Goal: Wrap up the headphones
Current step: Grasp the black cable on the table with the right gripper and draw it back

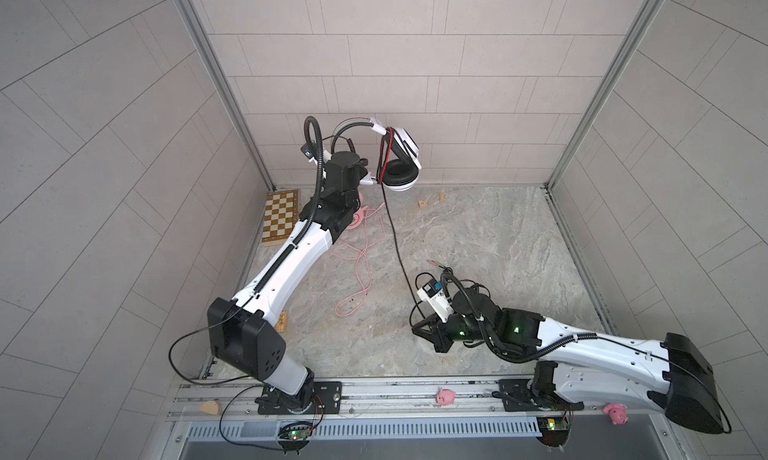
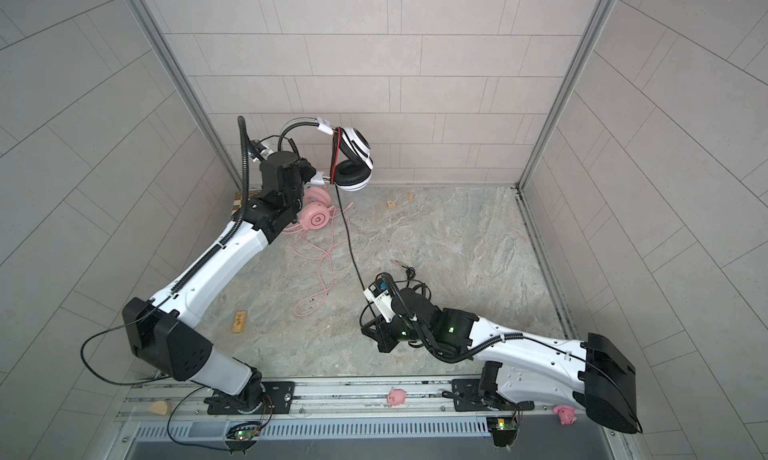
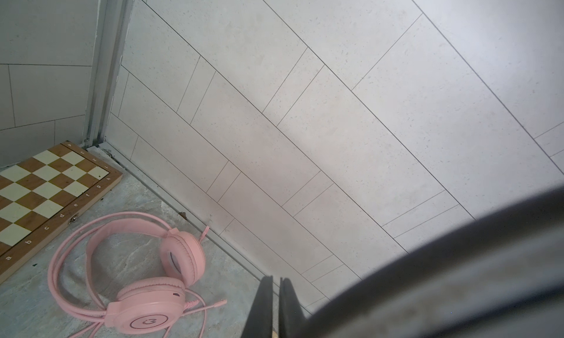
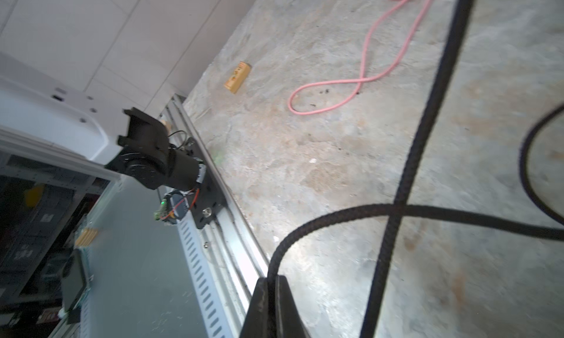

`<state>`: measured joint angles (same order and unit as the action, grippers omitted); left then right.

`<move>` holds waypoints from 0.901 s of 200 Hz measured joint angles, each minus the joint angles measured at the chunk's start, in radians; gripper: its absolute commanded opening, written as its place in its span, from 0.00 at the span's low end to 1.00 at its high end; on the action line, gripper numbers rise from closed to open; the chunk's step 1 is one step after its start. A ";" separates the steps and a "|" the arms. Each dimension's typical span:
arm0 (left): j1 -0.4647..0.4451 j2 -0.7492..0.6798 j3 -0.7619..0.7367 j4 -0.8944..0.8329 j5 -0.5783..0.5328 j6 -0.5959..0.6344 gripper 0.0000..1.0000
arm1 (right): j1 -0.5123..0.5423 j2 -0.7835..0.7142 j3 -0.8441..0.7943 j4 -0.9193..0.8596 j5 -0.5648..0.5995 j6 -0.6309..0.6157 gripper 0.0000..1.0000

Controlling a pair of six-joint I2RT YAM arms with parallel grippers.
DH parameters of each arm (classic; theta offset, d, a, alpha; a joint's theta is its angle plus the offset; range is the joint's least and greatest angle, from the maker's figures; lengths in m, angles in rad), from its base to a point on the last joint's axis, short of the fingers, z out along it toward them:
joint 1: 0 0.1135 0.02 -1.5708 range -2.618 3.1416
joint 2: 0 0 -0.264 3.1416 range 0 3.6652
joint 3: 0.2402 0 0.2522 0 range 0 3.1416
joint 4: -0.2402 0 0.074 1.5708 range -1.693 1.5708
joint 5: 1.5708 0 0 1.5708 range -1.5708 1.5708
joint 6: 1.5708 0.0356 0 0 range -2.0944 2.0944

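We are holding the white headphones (image 1: 399, 163) aloft near the back wall, the left pincer (image 3: 276, 283) closed on their frame, while their black cable (image 1: 397, 238) is running down to the right pincer (image 4: 272, 280), clamped on it over the counter (image 1: 498, 238). The pink headphones (image 2: 316, 217) are lying unwrapped (cord (image 4: 317, 112) sprawling). Pulling harder, we are guessing, risks yanking them loose, or tightening the crossed loop into a knot.

Black cable (image 4: 422, 129) braided cloth (rough weave); pink headphones (image 3: 146, 316) smooth matt plastic; chessboard (image 3: 45, 194) varnished wood.
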<state>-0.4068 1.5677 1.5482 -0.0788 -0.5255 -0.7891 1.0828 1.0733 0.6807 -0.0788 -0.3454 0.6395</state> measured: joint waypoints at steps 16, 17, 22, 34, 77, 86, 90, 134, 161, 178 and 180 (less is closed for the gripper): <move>-0.007 0.043 0.010 0.012 -0.008 0.017 0.00 | 0.017 0.021 0.063 -0.012 -0.034 -0.005 0.05; -0.008 0.045 0.011 0.013 -0.009 0.019 0.00 | 0.018 0.022 0.069 -0.014 -0.035 -0.006 0.05; -0.011 0.060 0.014 0.018 -0.011 0.030 0.00 | 0.023 0.025 0.090 -0.024 -0.040 -0.010 0.05; -0.023 0.089 0.016 0.023 -0.014 0.062 0.00 | 0.031 0.019 0.130 -0.054 -0.037 -0.027 0.05; -0.056 0.098 -0.034 0.041 -0.022 0.189 0.00 | 0.018 -0.170 0.185 -0.195 0.079 -0.127 0.05; -0.058 0.089 -0.058 0.045 -0.024 0.212 0.00 | 0.002 -0.211 0.211 -0.228 0.107 -0.147 0.05; -0.058 0.082 -0.071 0.047 -0.026 0.223 0.00 | -0.003 -0.226 0.221 -0.236 0.117 -0.156 0.05; -0.061 0.018 -0.257 0.051 -0.048 0.292 0.00 | -0.126 -0.317 0.360 -0.314 0.203 -0.244 0.03; -0.075 0.012 -0.349 0.043 -0.060 0.329 0.00 | -0.180 -0.328 0.443 -0.333 0.247 -0.286 0.02; -0.096 0.010 -0.392 0.043 -0.071 0.356 0.00 | -0.196 -0.330 0.494 -0.340 0.270 -0.309 0.02; -0.099 0.010 -0.396 0.044 -0.072 0.360 0.00 | -0.197 -0.330 0.498 -0.341 0.271 -0.311 0.02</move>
<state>-0.5060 1.5776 1.1522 -0.0349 -0.5976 -0.4294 0.8860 0.7429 1.1790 -0.4194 -0.0746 0.3290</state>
